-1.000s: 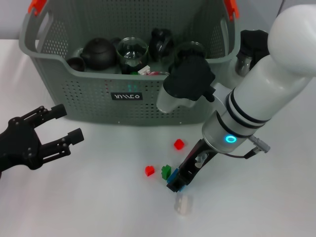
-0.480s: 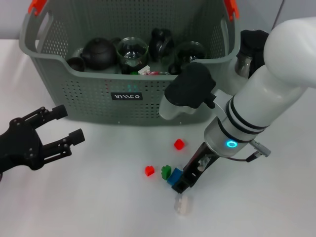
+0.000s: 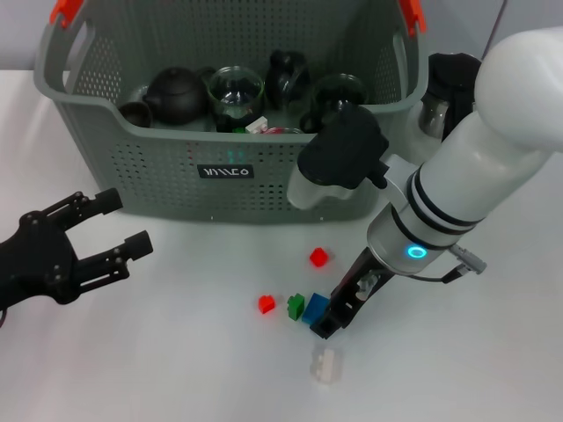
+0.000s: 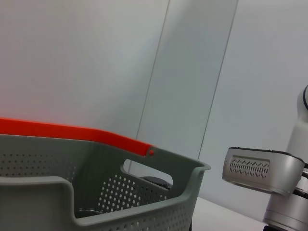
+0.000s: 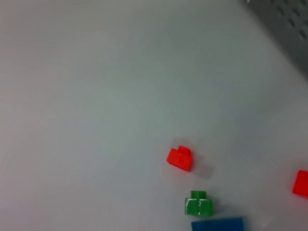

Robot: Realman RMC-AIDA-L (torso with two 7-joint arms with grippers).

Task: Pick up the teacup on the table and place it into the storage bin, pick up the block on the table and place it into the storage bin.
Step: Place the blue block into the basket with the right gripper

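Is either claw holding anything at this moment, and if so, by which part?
The right claw is down at the blue block on the table, touching its side; whether it actually grips cannot be told. The left claw is open, holding nothing.

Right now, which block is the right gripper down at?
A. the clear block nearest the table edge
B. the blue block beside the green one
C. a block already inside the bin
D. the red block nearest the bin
B: in the head view the right gripper is down at the blue block, which sits right beside the green block.
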